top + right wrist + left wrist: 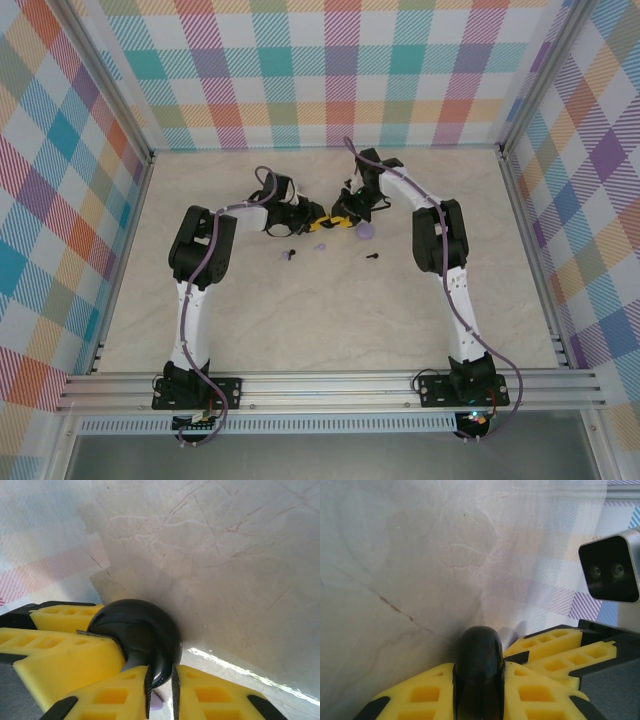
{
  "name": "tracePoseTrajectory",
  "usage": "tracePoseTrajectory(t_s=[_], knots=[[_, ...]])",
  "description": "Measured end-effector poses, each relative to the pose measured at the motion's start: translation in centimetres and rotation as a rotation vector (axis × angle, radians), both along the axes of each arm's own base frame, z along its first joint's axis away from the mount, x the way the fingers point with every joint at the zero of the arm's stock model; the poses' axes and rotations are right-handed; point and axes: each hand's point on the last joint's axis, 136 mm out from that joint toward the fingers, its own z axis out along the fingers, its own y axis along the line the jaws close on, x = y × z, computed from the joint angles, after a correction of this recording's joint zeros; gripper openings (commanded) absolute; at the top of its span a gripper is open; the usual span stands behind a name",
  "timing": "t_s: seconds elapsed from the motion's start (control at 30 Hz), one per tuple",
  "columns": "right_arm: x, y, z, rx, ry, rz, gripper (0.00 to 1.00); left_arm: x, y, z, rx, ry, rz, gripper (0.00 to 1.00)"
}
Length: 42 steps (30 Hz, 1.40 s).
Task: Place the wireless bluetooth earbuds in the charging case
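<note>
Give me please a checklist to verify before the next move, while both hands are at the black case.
1. Left hand grips the black case: ok, it is shut on the case, which sits edge-on between its fingers.
2. Right hand grips the same case: not ok, it is opening and letting go.
3. Case lid is open: cannot tell, no gap shows.
4. Earbuds are ready to pick up: ok, two black earbuds lie loose on the table.
5. One hand is free for an earbud: not ok, the left holds the case and the right is only now letting go.
</note>
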Motion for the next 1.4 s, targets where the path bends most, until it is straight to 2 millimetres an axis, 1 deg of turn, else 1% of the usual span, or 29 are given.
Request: tracePoseTrajectory(t_s=[0.1,0.23,0.3,0.37,0.43,0.5,0.53,0.57,0.63,0.77,0.8,1.0,1.17,1.33,1.4], knots=[[0.0,-0.1,-0.1,-0.004,-0.001,-0.001,0.27,0.0,0.0,0.0,0.001,0.0,0.001,0.14],[-0.3,-0.6,0.4,-0.015,-0.022,-0.005,0.38,-0.3,0.2,0.1,0.021,-0.018,-0.003,0.14],[-0.5,-1.3,1.5,-0.018,-0.048,-0.015,0.42,-0.5,0.3,0.5,0.044,-0.045,-0.008,0.13],[-0.8,-1.9,3.6,-0.012,-0.094,-0.021,0.44,-0.8,0.6,1.4,0.072,-0.088,-0.01,0.12],[-0.9,-2.8,6.4,0.006,-0.171,-0.033,0.45,-0.9,1.1,3.3,0.102,-0.16,-0.007,0.12],[-0.9,-3.8,9.6,0.028,-0.28,-0.038,0.47,-1.0,1.6,5.6,0.12,-0.251,-0.002,0.13],[-1.1,-4.2,11.3,0.041,-0.344,-0.033,0.49,-1.1,2.0,7.0,0.127,-0.31,0.002,0.13],[-1.2,-4.6,12.5,0.049,-0.397,-0.03,0.51,-1.2,2.2,8.3,0.132,-0.361,0.003,0.13],[-1.6,-5.6,15.5,0.063,-0.522,-0.018,0.52,-1.6,2.6,11.6,0.136,-0.475,0.001,0.12],[-2.6,-5.9,20.2,0.138,-0.678,0.048,0.53,-1.9,2.9,17.1,0.125,-0.644,-0.006,0.12],[-2.9,-5.8,21.1,0.163,-0.705,0.069,0.53,-2.1,2.9,18.1,0.117,-0.674,-0.009,0.12],[-6.1,-4.9,24.4,0.307,-0.8,0.216,0.53,-3.9,2.4,23.8,0.028,-0.819,-0.054,0.12],[-8.4,-4.3,27.4,0.41,-0.869,0.306,0.49,-6.2,1.7,28.3,-0.069,-0.928,-0.118,0.1],[-10.0,-3.8,29.5,0.504,-0.906,0.362,0.49,-9.0,0.8,31.5,-0.149,-1.002,-0.199,0.1],[-10.3,-3.7,29.9,0.53,-0.912,0.375,0.47,-9.9,0.4,32.4,-0.171,-1.022,-0.229,0.09]])
